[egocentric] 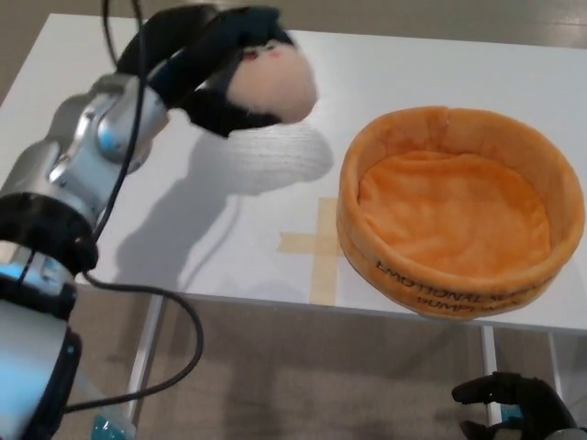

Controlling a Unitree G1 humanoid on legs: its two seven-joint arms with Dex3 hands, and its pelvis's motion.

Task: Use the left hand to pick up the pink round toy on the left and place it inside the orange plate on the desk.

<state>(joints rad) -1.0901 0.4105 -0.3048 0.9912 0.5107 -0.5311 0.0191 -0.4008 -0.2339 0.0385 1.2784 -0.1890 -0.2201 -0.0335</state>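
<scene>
My left hand (213, 62) is shut on the pink round toy (275, 84), holding it well above the white desk (385, 64) at the upper left. The toy's shadow falls on the desk below it. The orange plush plate (461, 207) sits on the desk at the right, with nothing inside it. The toy hangs to the left of the plate's rim and above it. My right hand (509, 411) shows at the bottom right, below the desk's front edge, its fingers apart and holding nothing.
A tan tape cross (316, 246) marks the desk just left of the plate. The desk's front edge (275, 301) runs across the lower picture, with the floor below. A black cable (147, 367) loops from my left arm.
</scene>
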